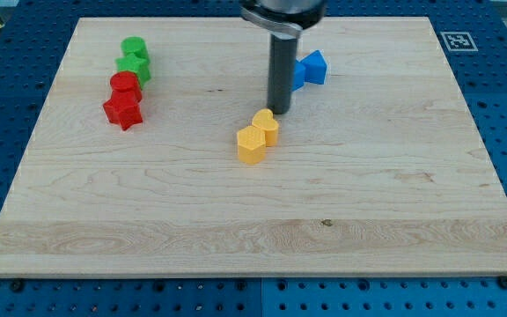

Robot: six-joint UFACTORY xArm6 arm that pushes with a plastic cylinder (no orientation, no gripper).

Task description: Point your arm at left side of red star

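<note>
The red star lies at the view's left on the wooden board. A red round block touches it from above. My tip is the end of the dark rod, far to the right of the red star, just above the two yellow blocks. The tip is almost touching the upper yellow block, and the other yellow block sits just below and left of that one.
Two green blocks sit stacked in a line above the red pair at the view's upper left. A blue block lies right of the rod, partly hidden behind it. A marker tag is at the view's top right.
</note>
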